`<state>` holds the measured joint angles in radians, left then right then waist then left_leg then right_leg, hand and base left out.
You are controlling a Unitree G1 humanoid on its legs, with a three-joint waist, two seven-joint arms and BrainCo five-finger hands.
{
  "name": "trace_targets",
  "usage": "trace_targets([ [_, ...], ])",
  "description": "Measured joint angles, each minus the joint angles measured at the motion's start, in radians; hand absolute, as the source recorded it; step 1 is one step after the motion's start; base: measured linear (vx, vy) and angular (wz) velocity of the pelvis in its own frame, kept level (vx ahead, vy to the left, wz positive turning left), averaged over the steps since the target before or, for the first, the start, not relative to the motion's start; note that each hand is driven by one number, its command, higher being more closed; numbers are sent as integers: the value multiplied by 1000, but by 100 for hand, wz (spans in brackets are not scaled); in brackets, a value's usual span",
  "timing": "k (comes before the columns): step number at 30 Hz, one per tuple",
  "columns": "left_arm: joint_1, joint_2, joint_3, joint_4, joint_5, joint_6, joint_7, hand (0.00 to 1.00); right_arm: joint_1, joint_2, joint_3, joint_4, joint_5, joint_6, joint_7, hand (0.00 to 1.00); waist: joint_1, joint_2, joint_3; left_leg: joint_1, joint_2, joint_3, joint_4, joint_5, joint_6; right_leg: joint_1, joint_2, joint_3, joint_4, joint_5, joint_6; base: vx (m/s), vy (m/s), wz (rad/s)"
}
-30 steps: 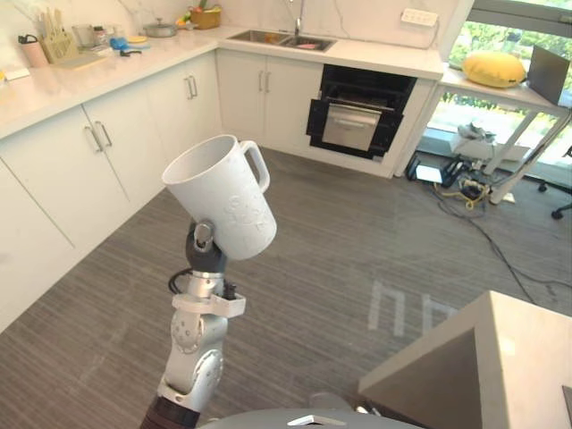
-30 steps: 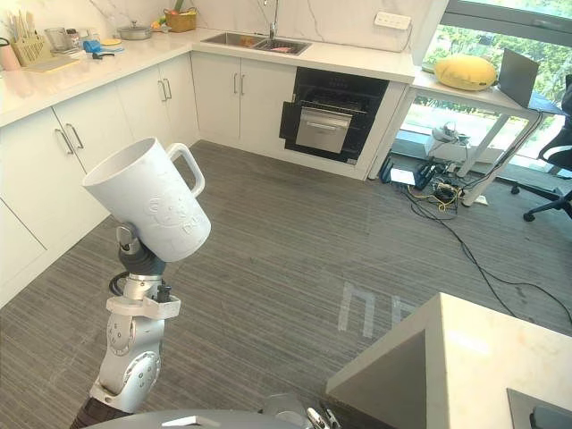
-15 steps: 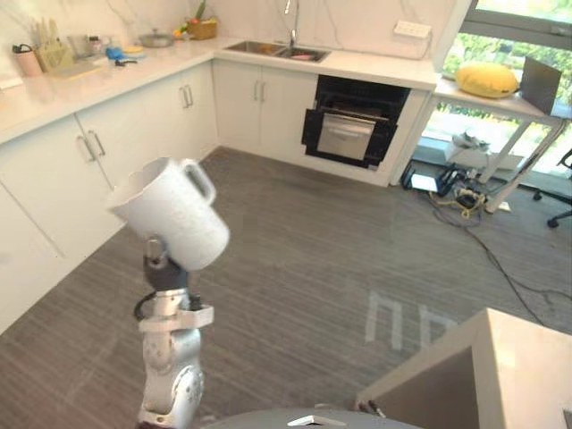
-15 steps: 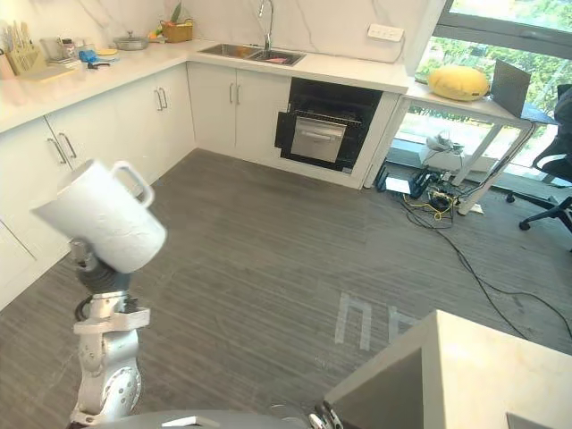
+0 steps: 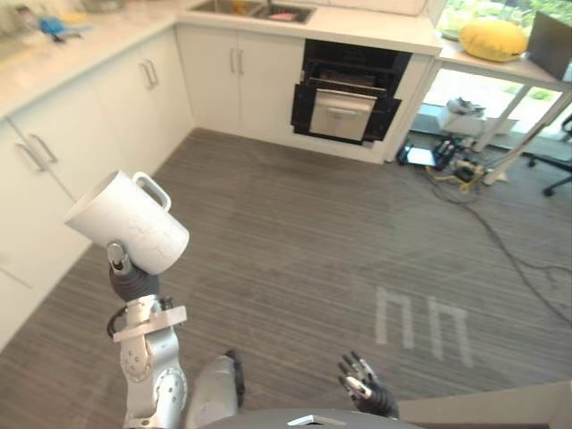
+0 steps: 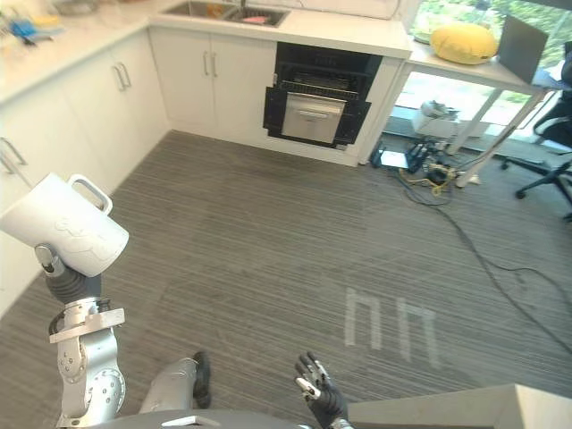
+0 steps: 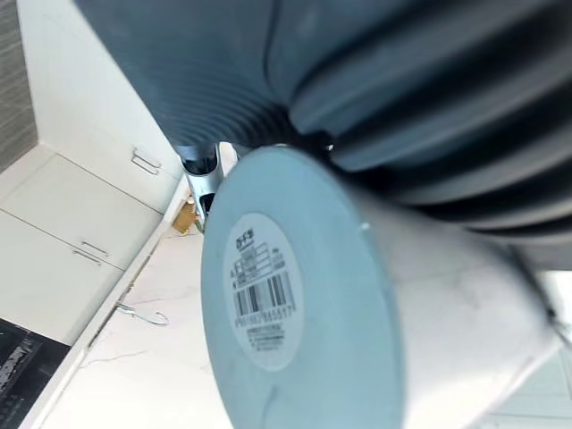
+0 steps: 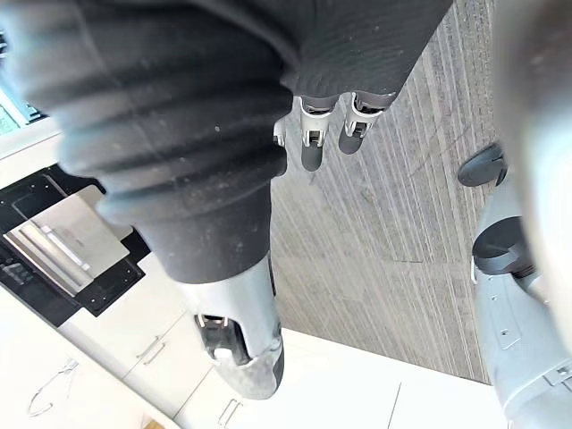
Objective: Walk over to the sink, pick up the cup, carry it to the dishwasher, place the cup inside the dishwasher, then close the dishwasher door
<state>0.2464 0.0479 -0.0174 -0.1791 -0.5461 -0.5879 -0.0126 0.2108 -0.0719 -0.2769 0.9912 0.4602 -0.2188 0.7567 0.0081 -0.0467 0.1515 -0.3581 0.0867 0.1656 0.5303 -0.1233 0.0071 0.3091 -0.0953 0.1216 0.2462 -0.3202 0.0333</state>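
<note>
White cup (image 5: 134,228) was up in the air in L hand (image 5: 115,257), over the floor (image 5: 295,241) nr the cabinets (image 5: 116,89), well apart from the dishwasher (image 5: 344,112). Cup was tilted, mouth up & away, handle on top; inside couldn't be seen. Barcode label (image 7: 262,290) sat on its base. L hand's grip was closed on the cup: thumb against the wall, other fingers hidden behind it. R hand (image 5: 361,388) hung low, fingers loose & spread, holding nothing. Sink (image 5: 214,6) lay at far end of counter (image 5: 375,27), w/ a reddish item (image 5: 281,15) in its R basin. Dishwasher sat under the counter, dark inside, silver-faced door part open. Floor was grey, striped, w/ white markings (image 5: 422,323). Table (image 5: 527,70) by the window carried a yellow cushion (image 5: 493,39).
</note>
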Motion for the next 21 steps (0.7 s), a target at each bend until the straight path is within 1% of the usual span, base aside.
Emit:
trace_targets([
  [1,6,8,2,-1,0,1,-1,100,2,-3,-1,15,-10,0,-1,0,6,-25,-8,20,-12,20,11,-34,5,0,-23,12,21,14,2,359,167,-41],
  [2,9,10,5,-1,0,1,-1,100,5,-6,-1,21,-18,0,-1,0,8,-33,-14,33,-16,33,12,-49,10,1,-32,19,31,24,6,430,168,-46],
  [3,9,10,8,-10,0,2,-2,100,12,-11,-1,32,-27,-4,-1,0,6,-42,-25,61,-30,49,12,-76,17,0,-52,29,60,48,23,348,135,-31],
  [4,9,10,7,-18,0,4,-7,100,19,-13,-2,43,-26,-7,-2,0,4,-44,-35,68,-39,54,13,-90,17,-8,-61,32,81,61,39,408,155,-22],
  [5,7,10,5,-48,3,15,-15,100,42,-14,-3,56,-28,-14,-4,0,-1,-44,-60,79,-56,64,9,-110,23,-44,-75,36,154,88,91,337,131,-11],
  [6,-6,5,4,-84,13,23,-16,100,47,-15,-8,56,-36,-18,-5,0,1,-42,-67,102,-64,74,9,-132,32,-105,-79,53,289,135,255,329,135,-13],
  [7,-13,5,6,-100,22,26,-16,100,48,-13,-13,58,-37,-21,-7,0,-1,-32,-62,119,-66,81,7,-148,38,-144,-77,70,380,166,270,299,148,-20],
  [8,-20,12,9,-128,37,37,-15,100,54,-4,-36,57,-36,-28,-7,0,-11,-26,-56,162,-92,92,-21,-167,44,-227,-92,64,559,258,267,273,131,-23],
  [9,-37,21,9,-130,52,49,-12,100,52,-2,-51,56,-37,-33,-6,0,-18,-42,-53,230,-125,103,-80,-168,45,-318,-130,21,749,256,252,274,111,-19],
  [10,-41,20,6,-129,62,59,-8,100,50,-5,-51,54,-36,-35,-6,0,-22,-39,-53,266,-133,104,-107,-167,45,-359,-132,-9,813,238,225,300,84,-19],
  [11,-42,17,-19,-122,79,71,6,100,48,-12,-51,44,-36,-39,-3,0,-32,-23,-52,337,-134,105,-163,-167,45,-421,-116,-78,863,178,148,355,74,-11],
  [12,-45,17,-56,-118,81,80,13,100,48,-13,-52,38,-33,-43,-3,0,-41,-9,-58,387,-128,90,-208,-167,46,-479,-87,-139,841,107,94,432,39,11],
  [13,-62,16,-83,-115,80,88,11,100,48,-5,-51,7,-30,-41,-3,0,-55,-2,-60,423,-119,73,-236,-168,46,-533,-67,-193,758,60,62,376,-17,34],
  [14,-72,13,-97,-114,80,91,9,100,48,-1,-52,-4,-28,-40,-3,0,-62,2,-58,435,-111,59,-240,-175,42,-552,-62,-220,699,45,48,378,-96,62],
  [15,-86,9,-119,-112,66,99,-7,100,56,10,-60,-32,-23,-40,-4,0,-71,12,-57,459,-87,36,-237,-195,30,-585,-53,-263,553,39,37,357,-107,58],
  [16,-95,6,-134,-106,45,100,-22,100,66,15,-66,-44,-16,-40,-4,0,-72,23,-55,480,-61,23,-226,-204,21,-599,-42,-276,426,53,33,382,-118,54],
  [17,-98,1,-143,-101,32,100,-31,100,71,16,-69,-55,-10,-40,-4,0,-71,34,-55,484,-39,16,-209,-218,14,-606,-31,-268,341,77,28,395,-148,50],
  [18,-100,1,-145,-95,15,99,-52,100,79,16,-65,-72,8,-39,-3,0,-75,55,-56,484,7,-5,-151,-261,-15,-611,-4,-231,184,141,27,504,-224,58],
  [19,-100,2,-144,-90,-3,89,-59,100,83,17,-58,-75,16,-40,-2,0,-82,61,-56,495,42,-29,-102,-310,-49,-616,14,-172,69,215,35,526,-257,58],
  [20,-100,2,-143,-84,-9,79,-59,100,84,16,-54,-76,16,-40,-2,0,-81,59,-55,507,53,-36,-86,-336,-68,-615,17,-150,35,252,38,712,-390,49],
  [21,-94,8,-142,-83,-24,61,-58,100,89,16,-33,-78,9,-39,3,0,-80,35,-55,539,62,-54,-49,-386,-106,-600,18,-121,-1,338,20,739,-473,49],
])
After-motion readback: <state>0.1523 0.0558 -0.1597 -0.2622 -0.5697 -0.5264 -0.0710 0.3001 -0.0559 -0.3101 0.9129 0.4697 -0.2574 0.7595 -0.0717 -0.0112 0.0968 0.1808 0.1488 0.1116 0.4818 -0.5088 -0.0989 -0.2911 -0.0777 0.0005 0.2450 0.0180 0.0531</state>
